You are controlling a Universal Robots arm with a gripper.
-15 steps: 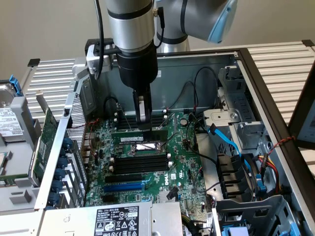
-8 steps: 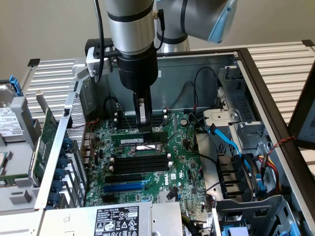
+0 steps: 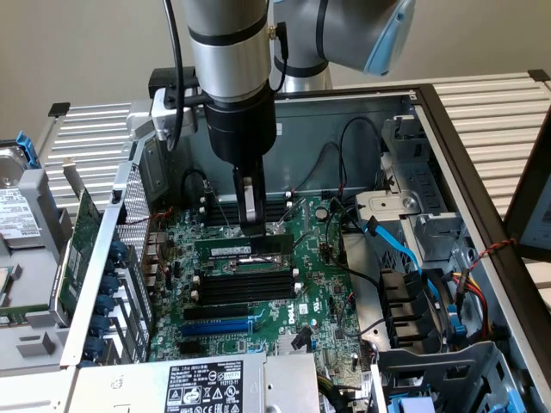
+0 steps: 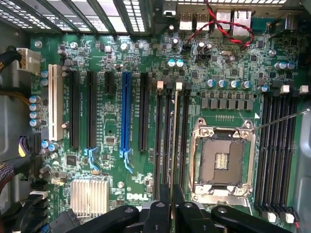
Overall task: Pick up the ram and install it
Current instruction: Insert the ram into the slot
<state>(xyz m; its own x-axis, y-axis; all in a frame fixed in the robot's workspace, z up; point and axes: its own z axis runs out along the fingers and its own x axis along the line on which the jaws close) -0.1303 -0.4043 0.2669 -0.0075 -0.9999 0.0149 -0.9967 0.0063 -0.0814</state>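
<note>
**Gripper clamped on the ram above the memory slots**

At the exterior view's left, a green expansion card (image 3: 80, 249) stands on edge with its metal bracket, just outside the open computer case (image 3: 448, 138). Moving toward the centre, the motherboard (image 3: 284, 284) lies flat in the case floor.

At upper centre the arm drops straight down. The gripper (image 3: 250, 225) is closed tight on the ram (image 3: 225, 248). The ram is a narrow green stick with a small white label, stretched across mid-frame and standing on its long edge. It is held up above the black memory slots (image 3: 245, 288), with the slots lying bare in front of it. It is not yet pressed home. Lower in the frame a blue slot (image 3: 215, 327) runs parallel to them.

Further right, a blue cable (image 3: 398, 245) curls over the drive bays.

The wrist view shows the stick edge-on as a thin line, pinched between the two black fingers (image 4: 161, 213). It runs along the slots beside the open processor socket (image 4: 223, 162).
</note>
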